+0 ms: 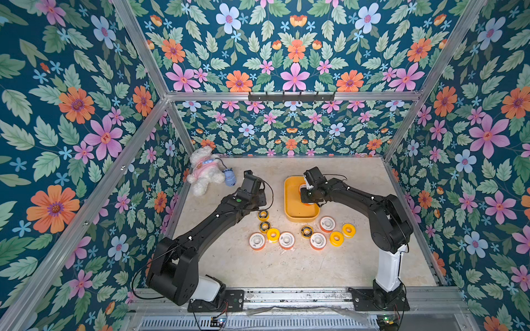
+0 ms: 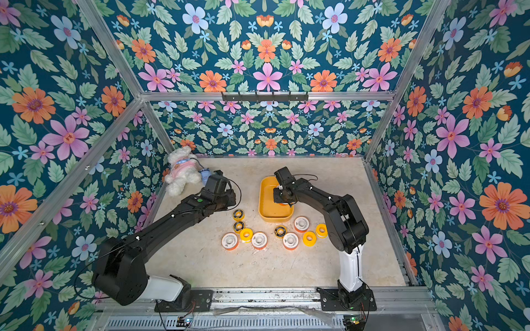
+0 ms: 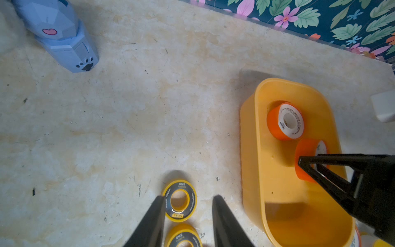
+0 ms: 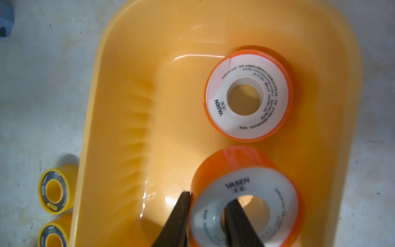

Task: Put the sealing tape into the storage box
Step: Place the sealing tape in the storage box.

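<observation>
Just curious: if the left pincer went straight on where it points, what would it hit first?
Probably the small black-and-yellow tape ring lying flat on the beige table, just ahead of the left pincer; depth is unclear.

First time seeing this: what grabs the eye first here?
The loud flowered walls, all around the table. Then the right gripper pinching an orange-and-white tape spool over the yellow storage box, mid-table. Loose spools cluster on its near side; a white plush toy lies in the far left corner.
</observation>
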Robot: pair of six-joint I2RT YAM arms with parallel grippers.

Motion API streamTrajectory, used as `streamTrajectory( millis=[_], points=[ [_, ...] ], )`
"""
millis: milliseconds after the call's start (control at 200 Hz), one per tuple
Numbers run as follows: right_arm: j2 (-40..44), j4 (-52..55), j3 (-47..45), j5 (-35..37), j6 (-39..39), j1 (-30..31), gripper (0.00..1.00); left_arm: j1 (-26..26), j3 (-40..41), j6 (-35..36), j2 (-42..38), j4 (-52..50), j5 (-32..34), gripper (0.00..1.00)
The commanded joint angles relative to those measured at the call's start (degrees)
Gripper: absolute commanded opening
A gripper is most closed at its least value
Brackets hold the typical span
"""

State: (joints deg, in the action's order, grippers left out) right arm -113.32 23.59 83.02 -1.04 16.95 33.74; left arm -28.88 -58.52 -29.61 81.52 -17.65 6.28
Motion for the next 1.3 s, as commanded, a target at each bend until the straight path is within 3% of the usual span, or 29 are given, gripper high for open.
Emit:
streamTrajectory(
  millis=[0, 720, 975, 1295],
  points=[
    [-0.86, 2.25, 1.19, 2.61, 0.63, 0.21, 0.27, 0.06, -0.19, 0.25, 0.14, 0.17, 0.40, 0.42],
    [-5.16, 4.92, 4.89, 4.11, 1.86, 0.32, 0.35, 0.06, 0.08, 0.22, 0.22, 0.16, 0.44, 0.42],
    [-4.38, 5.03, 5.19, 4.96, 2.32, 0.28, 0.44, 0.06, -0.01, 0.18, 0.31, 0.23, 0.39, 0.43],
    [-0.13, 4.11, 4.47, 6.68, 4.20, 0.28, 0.45, 0.06, 0.57, 0.62, -0.26, -0.82, -0.19, 0.44]
  ],
)
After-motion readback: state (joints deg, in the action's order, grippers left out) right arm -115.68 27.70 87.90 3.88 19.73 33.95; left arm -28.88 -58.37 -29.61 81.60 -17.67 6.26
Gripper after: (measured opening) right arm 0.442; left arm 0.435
